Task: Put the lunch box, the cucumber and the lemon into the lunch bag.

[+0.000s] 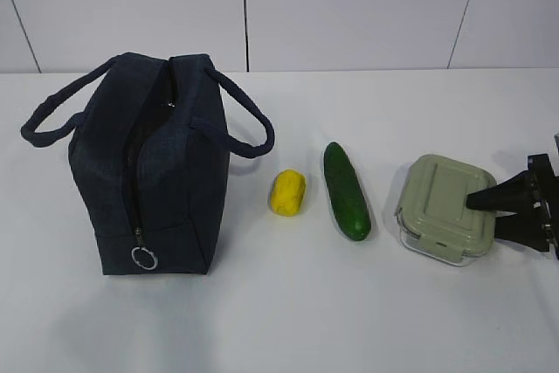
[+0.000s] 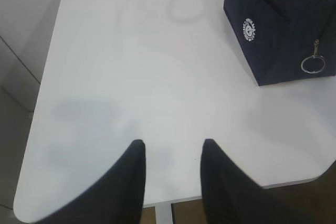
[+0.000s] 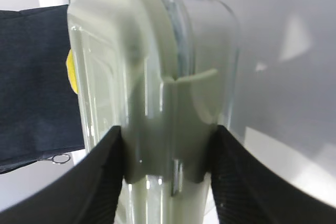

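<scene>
1. Our right gripper [image 3: 168, 156] has its two fingers on either side of the lunch box [image 1: 445, 207], one over the sage-green lid and one against the glass side. In the right wrist view the pads press against both faces, so we judge it clamped on the box.
2. The lunch box sits on the table [image 1: 288, 321] at the far right of the exterior view. Whether it rests flat or is just tipping we cannot say for certain, since the close view is blurred.
3. Just left of the box lies the cucumber [image 1: 347, 189], lengthwise and apart from it. The lemon [image 1: 287, 192] lies beside the cucumber, nearer the bag.
4. The lunch bag [image 1: 153, 172] stands upright at the left, handles up. Its zipper looks parted along the top and down the near end, with the ring pull [image 1: 143, 258] hanging low.
5. Our left gripper [image 2: 170, 153] hovers over bare table beside the bag with its jaws apart and nothing between them.
6. Progress, as we read it: nothing is in the bag yet. The box is only gripped, and the cucumber and lemon are untouched, so all three placements remain.
</scene>
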Action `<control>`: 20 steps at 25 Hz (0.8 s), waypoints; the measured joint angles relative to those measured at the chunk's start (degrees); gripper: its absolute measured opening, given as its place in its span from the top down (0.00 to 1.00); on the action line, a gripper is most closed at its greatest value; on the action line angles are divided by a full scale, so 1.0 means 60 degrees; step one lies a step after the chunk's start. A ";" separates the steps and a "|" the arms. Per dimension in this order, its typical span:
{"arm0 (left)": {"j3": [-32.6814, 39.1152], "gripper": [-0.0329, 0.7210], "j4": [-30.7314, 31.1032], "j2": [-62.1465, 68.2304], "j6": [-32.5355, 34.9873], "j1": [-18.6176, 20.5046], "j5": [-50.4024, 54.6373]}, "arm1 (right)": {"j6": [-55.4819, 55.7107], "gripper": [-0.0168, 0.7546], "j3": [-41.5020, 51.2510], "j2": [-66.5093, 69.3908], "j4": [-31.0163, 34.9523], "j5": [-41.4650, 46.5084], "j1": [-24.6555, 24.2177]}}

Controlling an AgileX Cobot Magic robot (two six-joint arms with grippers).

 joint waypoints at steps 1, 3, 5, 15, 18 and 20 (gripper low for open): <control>0.0000 0.64 0.0000 0.0000 0.0000 0.0000 0.0000 | 0.0017 0.51 0.0000 -0.0063 -0.0015 -0.0075 0.0000; 0.0000 0.64 0.0000 0.0000 0.0000 0.0000 0.0000 | 0.0036 0.51 0.0000 -0.0149 -0.0021 -0.0111 0.0000; 0.0000 0.64 0.0000 0.0000 0.0000 0.0000 0.0000 | 0.0054 0.51 0.0000 -0.0171 -0.0036 -0.0111 0.0000; 0.0000 0.64 0.0000 0.0000 0.0000 0.0000 0.0000 | 0.0158 0.51 0.0000 -0.0389 -0.0110 -0.0142 0.0440; 0.0000 0.64 0.0000 0.0000 0.0000 0.0000 0.0000 | 0.0197 0.51 0.0000 -0.0438 -0.0130 -0.0142 0.0576; 0.0000 0.64 0.0000 0.0000 0.0000 0.0000 0.0000 | 0.0215 0.51 0.0000 -0.0504 -0.0172 -0.0142 0.0592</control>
